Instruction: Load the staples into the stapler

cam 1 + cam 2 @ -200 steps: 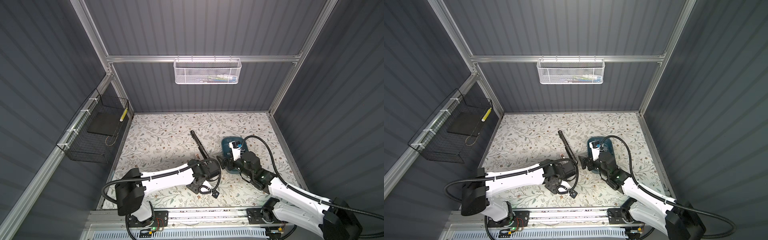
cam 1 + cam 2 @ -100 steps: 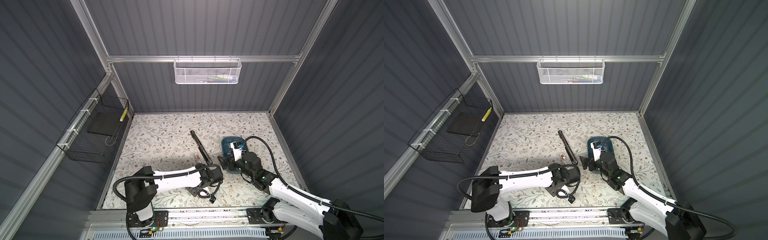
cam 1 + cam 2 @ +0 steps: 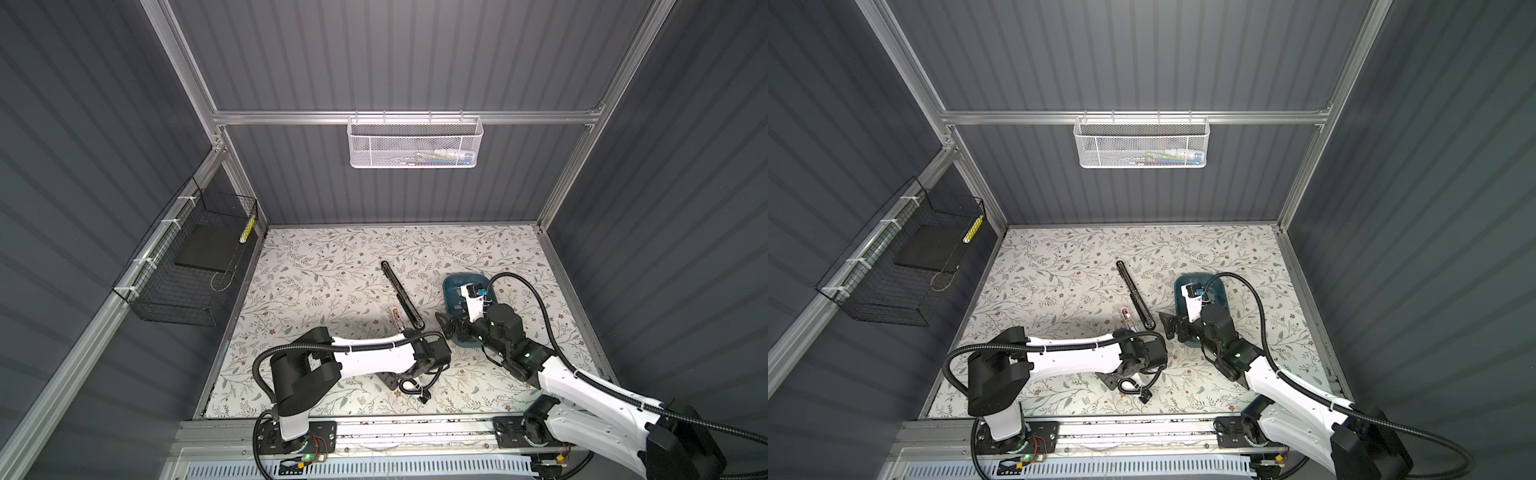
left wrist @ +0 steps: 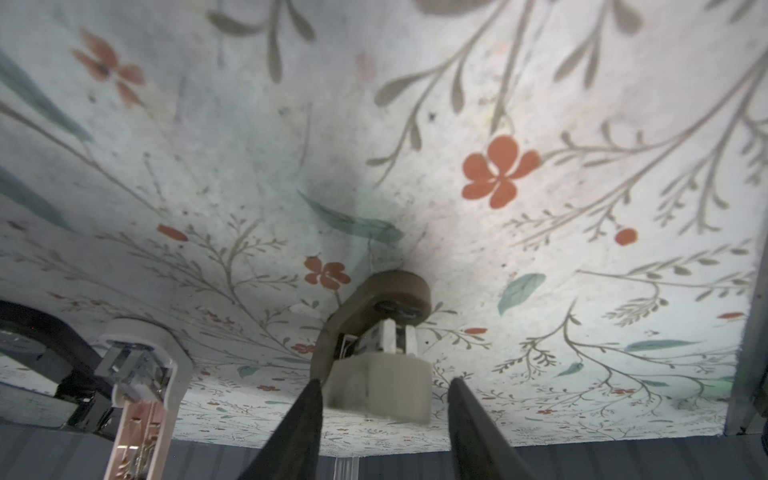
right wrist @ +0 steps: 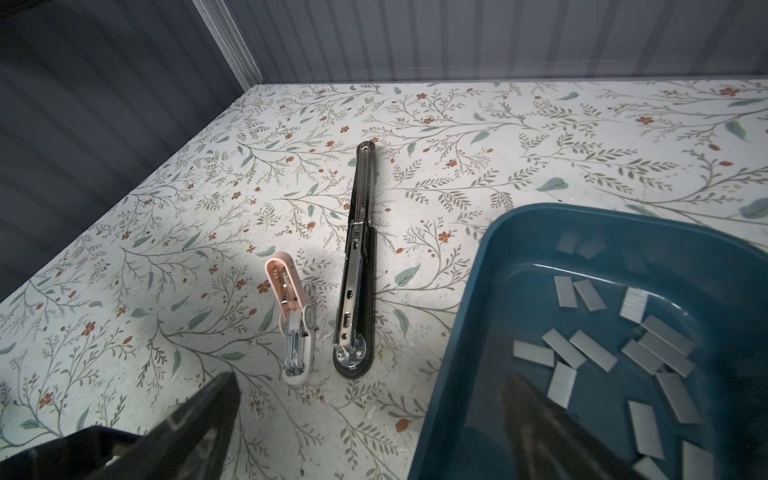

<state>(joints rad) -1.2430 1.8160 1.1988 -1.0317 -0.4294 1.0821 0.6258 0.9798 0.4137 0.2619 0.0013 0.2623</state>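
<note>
Staples (image 5: pixel 590 349): more than a dozen silver-grey strips lie flat on the floor of the blue tray (image 5: pixel 494 257). Their long axes are scattered every way. The tray sits right of centre on the counter (image 3: pixel 311 270). In both top views the right arm covers much of it.

Black stapler (image 3: pixel 401 295): folded out flat, chrome rail up, long axis running back-left to front-right. Its rounded end is near the tray's front-left corner but apart from it.

Pink stapler (image 3: pixel 396 316): just left of the black one, nearly parallel, not touching. Pink end toward the back wall; white end with the open chrome channel toward the front.

Taupe stapler (image 4: pixel 374 307): seen only in the left wrist view. Its rounded taupe end points away from the left gripper (image 4: pixel 384 380), and its white block sits between the fingers. One finger (image 4: pixel 307 407) lies against the taupe arm. A sliver of counter shows between the block and the other finger (image 4: pixel 469 415). The jaws are part-way apart; I cannot tell whether they clamp, or whether the stapler rests on the counter.

Right gripper (image 3: pixel 448 327): jaws spread wide, holding nothing. One finger is over the tray and the other over the counter, with the tray rim between them.

Room: the counter lies open toward the back wall and the left edge. The left arm (image 3: pixel 374 359) lies across the front. A wide stretch of counter separates the tray from the right frame. The white mesh basket (image 3: pixel 415 145) and the black wire basket (image 3: pixel 187 270) hang on the walls, off the counter.
</note>
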